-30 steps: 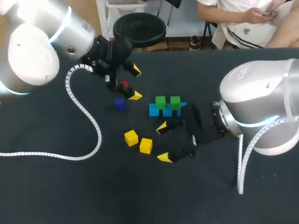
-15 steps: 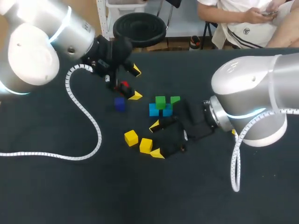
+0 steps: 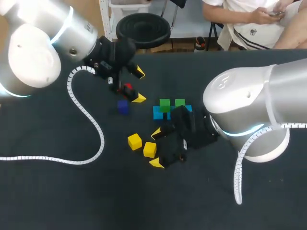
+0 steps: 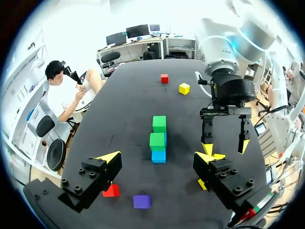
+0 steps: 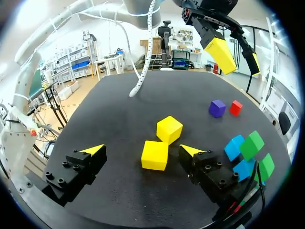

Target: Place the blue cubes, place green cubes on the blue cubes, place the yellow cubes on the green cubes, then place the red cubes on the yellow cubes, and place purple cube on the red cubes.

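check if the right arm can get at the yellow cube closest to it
Probably yes: the right gripper is open and that yellow cube lies just ahead of its fingers, nothing between.

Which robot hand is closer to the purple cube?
Left. The left gripper is open just by the purple cube and a red cube. The right gripper is farther off, open at the yellow cubes.
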Available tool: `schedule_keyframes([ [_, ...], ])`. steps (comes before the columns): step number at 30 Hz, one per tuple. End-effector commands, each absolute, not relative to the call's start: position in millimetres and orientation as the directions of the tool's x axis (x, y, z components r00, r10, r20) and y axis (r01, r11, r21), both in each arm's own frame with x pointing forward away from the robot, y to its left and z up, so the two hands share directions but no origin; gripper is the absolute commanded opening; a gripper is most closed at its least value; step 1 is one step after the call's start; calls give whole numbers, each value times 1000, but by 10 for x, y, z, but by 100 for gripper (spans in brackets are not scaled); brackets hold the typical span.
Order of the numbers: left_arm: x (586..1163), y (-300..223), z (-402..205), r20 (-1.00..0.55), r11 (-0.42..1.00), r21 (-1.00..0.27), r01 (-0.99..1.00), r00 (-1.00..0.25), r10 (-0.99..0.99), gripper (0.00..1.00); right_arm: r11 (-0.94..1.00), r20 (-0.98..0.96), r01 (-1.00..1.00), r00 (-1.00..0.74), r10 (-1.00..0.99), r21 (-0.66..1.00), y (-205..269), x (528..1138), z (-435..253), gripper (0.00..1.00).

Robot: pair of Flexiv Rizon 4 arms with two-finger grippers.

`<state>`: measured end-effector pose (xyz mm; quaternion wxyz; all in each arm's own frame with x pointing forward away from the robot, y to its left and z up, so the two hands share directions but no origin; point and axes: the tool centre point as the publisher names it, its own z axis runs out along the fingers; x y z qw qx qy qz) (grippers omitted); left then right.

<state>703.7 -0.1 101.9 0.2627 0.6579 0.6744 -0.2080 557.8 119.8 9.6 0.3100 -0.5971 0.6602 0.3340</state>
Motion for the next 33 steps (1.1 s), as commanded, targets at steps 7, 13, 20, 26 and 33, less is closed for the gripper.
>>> schedule_keyframes([
  [7,7036,8,1017,-630,47,66,997,5,777,100,34,-823,-996,-83,-562,78,1186,5701,-24,100],
  [13,7036,8,1017,-630,47,66,997,5,777,100,30,-826,-995,-94,-556,92,1215,5689,-92,100],
  [20,7036,8,1017,-630,47,66,997,5,777,100,34,-826,-994,-102,-555,100,1269,5682,-153,100],
  [26,7036,8,1017,-630,47,66,997,5,777,100,31,-827,-995,-95,-554,93,1276,5689,-159,44],
  [33,7036,8,1017,-630,47,66,997,5,777,100,35,-825,-995,-94,-557,90,1238,5686,-131,72],
])
